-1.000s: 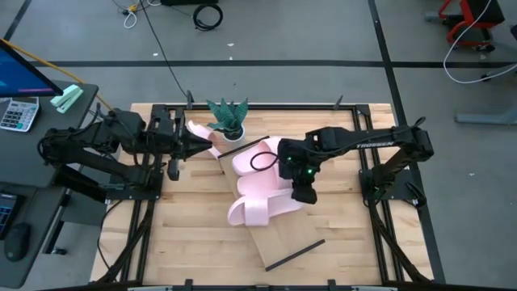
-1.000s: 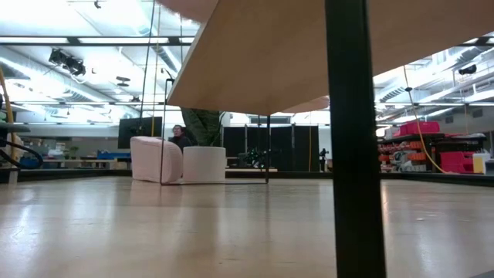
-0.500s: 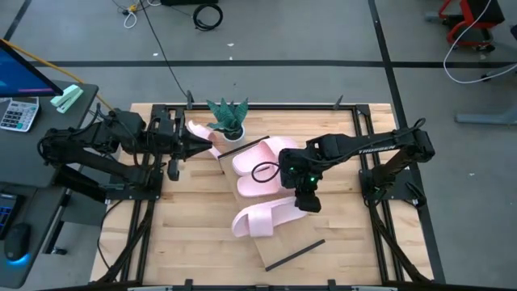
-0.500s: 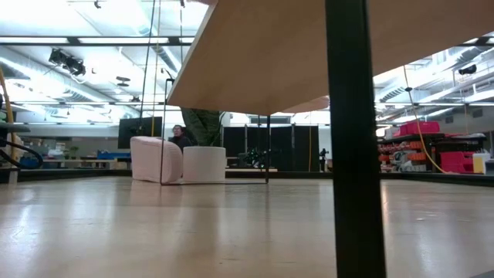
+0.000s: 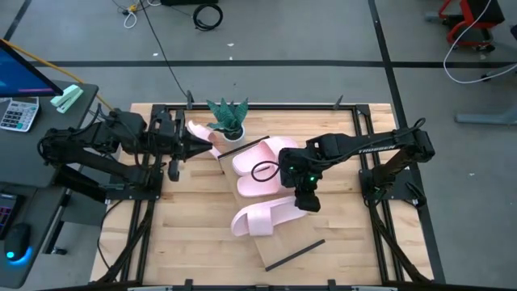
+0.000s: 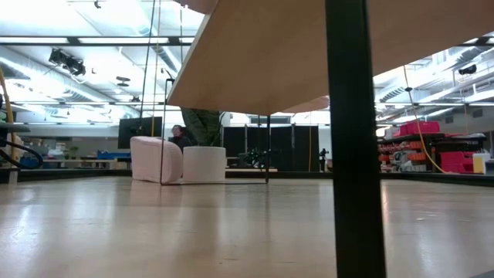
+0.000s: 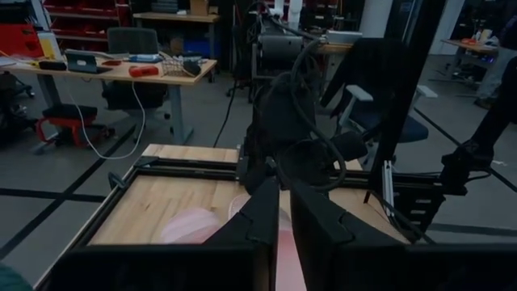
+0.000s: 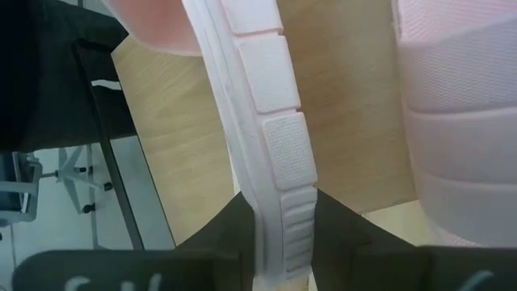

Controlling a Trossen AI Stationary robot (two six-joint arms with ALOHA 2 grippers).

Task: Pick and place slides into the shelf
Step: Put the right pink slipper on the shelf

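The light-wood shelf board lies slantwise on the tabletop, with black rails at its short ends. Two pale pink slides lie on it. A third slide is across it nearer the near edge, and my right gripper is shut on its right end. A fourth slide lies beside the plant pot. My left gripper hovers level over this one, its fingers nearly together. In the low view the board's underside fills the top. My right gripper pinches the third slide's sole edge between its two fingers, near the slide's right end. The fingers come from above, pointing down, across the sole's thickness. The slide is tipped up on its side edge over the board, its left end past the board's edge.
A potted green plant stands at the far side beside the fourth slide. A black frame borders the tabletop. Bare board lies near the near rail. A desk with a calculator stands to the left.
My right gripper moved a little toward the near edge, staying shut on the third slide. The slide stood tipped up on its edge. It is still tipped up, now farther down the board. It has kept still for the last half second.
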